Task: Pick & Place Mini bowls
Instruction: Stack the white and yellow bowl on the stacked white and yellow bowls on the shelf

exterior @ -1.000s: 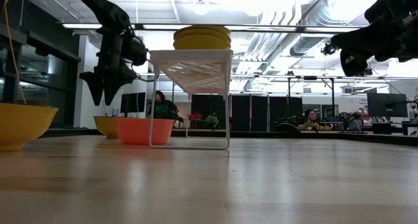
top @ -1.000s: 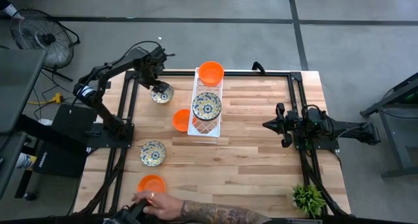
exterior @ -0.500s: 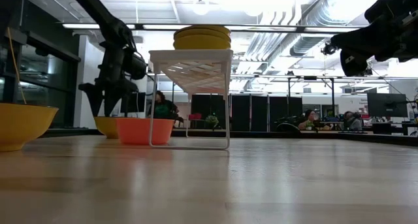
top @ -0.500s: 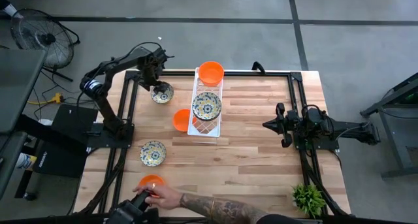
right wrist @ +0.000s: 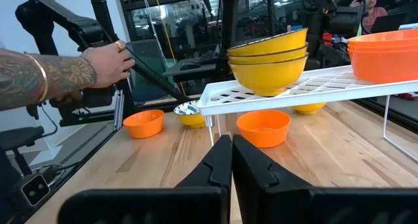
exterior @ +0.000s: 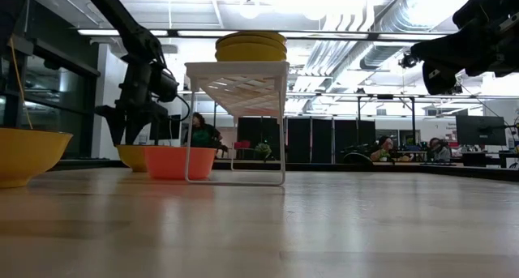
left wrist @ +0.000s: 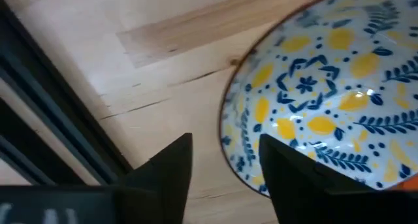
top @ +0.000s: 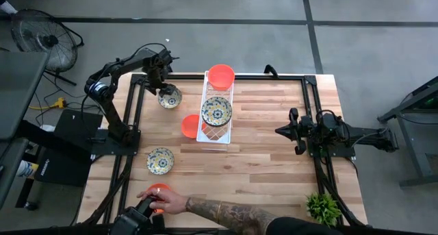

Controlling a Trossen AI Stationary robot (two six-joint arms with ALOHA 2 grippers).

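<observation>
Floral bowl [top: 169, 96] sits upright, mouth up, at the far-left part of the wooden table [top: 274, 153], just beside the black frame rail [top: 134, 118]; being round, it has no long axis. The left gripper [top: 161, 77] is lowered over this bowl's far rim. In the left wrist view its fingers [left wrist: 171, 165] are spread, one outside the rim and one over the patterned interior; whether they touch the bowl cannot be told.

White lattice tray [top: 224, 91] stands on legs near the table's middle, long axis running far to near. On it: a stack of orange bowls [top: 220, 76] at the far end and a stack of floral bowls [top: 216, 112] nearer the middle, all mouth up. A single orange bowl [top: 190, 125] rests on the table partly under the tray's left edge. Another floral bowl [top: 160, 160] stands alone toward the near-left, well apart from the tray.

A person's tattooed hand [top: 168, 202] reaches in from the near edge and covers most of an orange bowl at the near-left corner [top: 156, 190].

The right gripper [top: 286, 131] hangs above the table's right side, fingers pressed together, holding nothing. A small green plant [top: 321, 207] stands at the near-right corner.
</observation>
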